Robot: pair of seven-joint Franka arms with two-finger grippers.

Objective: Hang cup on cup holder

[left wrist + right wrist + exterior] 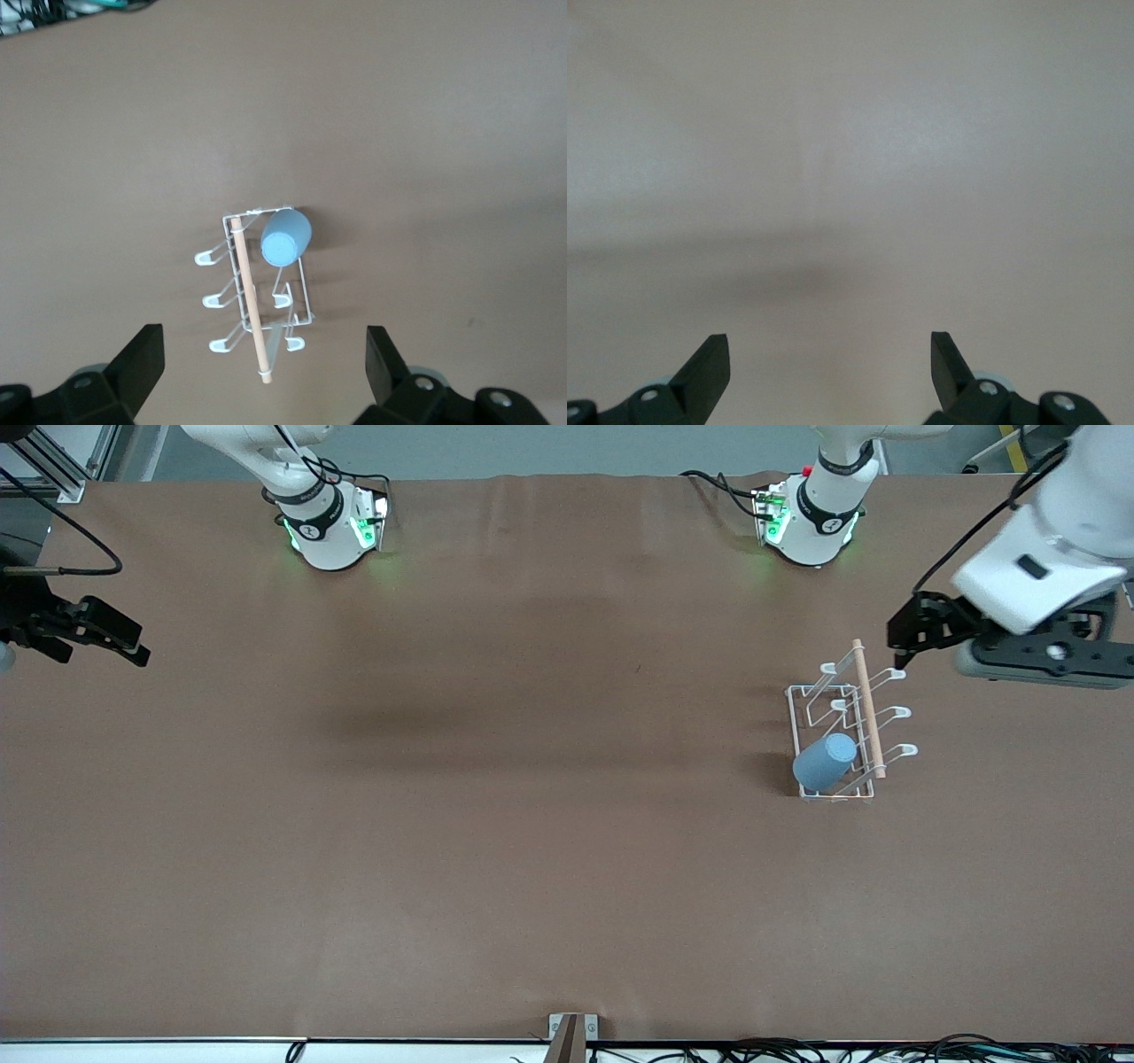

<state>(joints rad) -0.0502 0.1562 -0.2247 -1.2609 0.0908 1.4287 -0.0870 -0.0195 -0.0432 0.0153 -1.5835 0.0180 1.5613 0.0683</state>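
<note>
The light-blue cup (825,762) sits tilted, mouth down, over a prong of the white wire cup holder (866,707), at the rack's end nearest the front camera. In the left wrist view the cup (285,237) shows its closed bottom, with the cup holder (247,292) under it. My left gripper (908,639) is open and empty in the air, over the table just off the rack's farthest end; its own view (263,350) looks down on the rack. My right gripper (131,640) is open and empty over the bare table at the right arm's end, and in its own view (828,347) only table shows.
The brown table (496,797) stretches wide between the grippers. The arm bases (328,527) (811,522) stand along the edge farthest from the front camera. A small bracket (571,1035) and cables (886,1052) lie at the edge nearest it.
</note>
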